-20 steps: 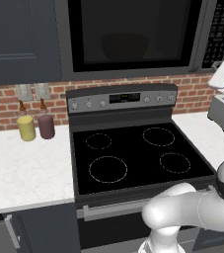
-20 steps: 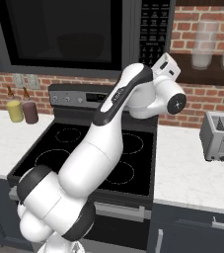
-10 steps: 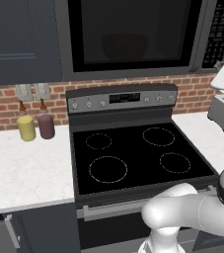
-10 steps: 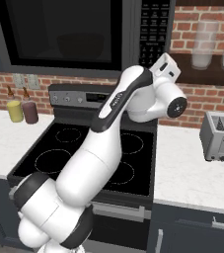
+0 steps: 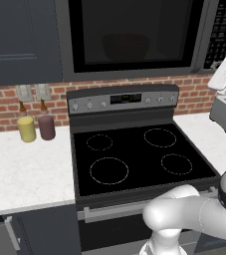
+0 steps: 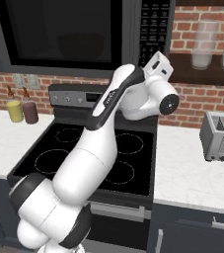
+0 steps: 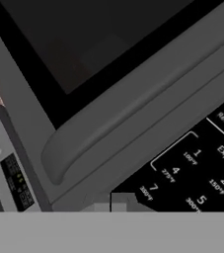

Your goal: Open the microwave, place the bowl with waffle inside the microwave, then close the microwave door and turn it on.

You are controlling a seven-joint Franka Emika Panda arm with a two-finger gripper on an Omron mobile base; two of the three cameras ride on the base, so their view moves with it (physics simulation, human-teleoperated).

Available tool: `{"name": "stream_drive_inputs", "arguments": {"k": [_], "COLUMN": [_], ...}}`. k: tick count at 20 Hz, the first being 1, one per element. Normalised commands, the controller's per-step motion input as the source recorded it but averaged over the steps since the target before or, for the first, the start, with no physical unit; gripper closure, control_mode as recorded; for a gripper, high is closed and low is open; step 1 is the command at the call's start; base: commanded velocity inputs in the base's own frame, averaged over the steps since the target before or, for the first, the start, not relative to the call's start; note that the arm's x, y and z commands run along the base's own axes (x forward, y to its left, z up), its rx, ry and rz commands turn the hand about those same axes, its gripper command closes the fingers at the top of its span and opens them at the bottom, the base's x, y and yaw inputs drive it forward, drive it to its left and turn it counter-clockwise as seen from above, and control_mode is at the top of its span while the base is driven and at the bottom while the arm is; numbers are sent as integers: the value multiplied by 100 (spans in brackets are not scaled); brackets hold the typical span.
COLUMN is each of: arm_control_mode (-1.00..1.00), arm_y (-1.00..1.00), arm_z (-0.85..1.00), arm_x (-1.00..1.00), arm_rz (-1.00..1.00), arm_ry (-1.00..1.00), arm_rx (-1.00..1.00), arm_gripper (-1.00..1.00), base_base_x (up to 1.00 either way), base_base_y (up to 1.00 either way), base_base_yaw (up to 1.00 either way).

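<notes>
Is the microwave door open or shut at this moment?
Shut. The microwave door lies flush with the microwave front, and the bowl shows dimly behind its dark glass. The handle sits beside the keypad.

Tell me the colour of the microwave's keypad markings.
White on black keypad, clearest in the hand view.

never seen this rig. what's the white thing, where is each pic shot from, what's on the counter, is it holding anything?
It is a rendered kitchen. The white thing is a robot arm on a driving base. Two pictures come from cameras on that base, behind the arm to its left and right; the third looks along the hand, close up at the microwave door, its bar handle and the keypad.

The gripper is raised at the keypad, shut, holding nothing. The microwave above the stove is closed; a bowl shows dimly through the window.

On the counter: a yellow jar, a dark red jar and a toaster.
</notes>
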Motion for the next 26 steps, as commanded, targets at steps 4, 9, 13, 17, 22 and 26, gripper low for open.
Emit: {"name": "stream_drive_inputs", "arguments": {"k": [4,9,13,17,22,26], "arm_control_mode": [-100,-100,-100,-100,-100,-100], "arm_y": [0,-1,-6,-15,-6,0], "arm_z": [0,0,0,0,0,0], "arm_x": [13,24,12,0,-1,0], "arm_rz": [0,0,0,-1,-1,0], "arm_ry": [0,0,0,0,0,0], "arm_rx": [-4,-7,-5,-1,0,0], "arm_gripper": [100,100,100,100,100,100], "base_base_x": [0,0,0,0,0,0], "base_base_y": [0,0,0,0,0,0], "base_base_yaw": [0,0,0,0,0,0]}}
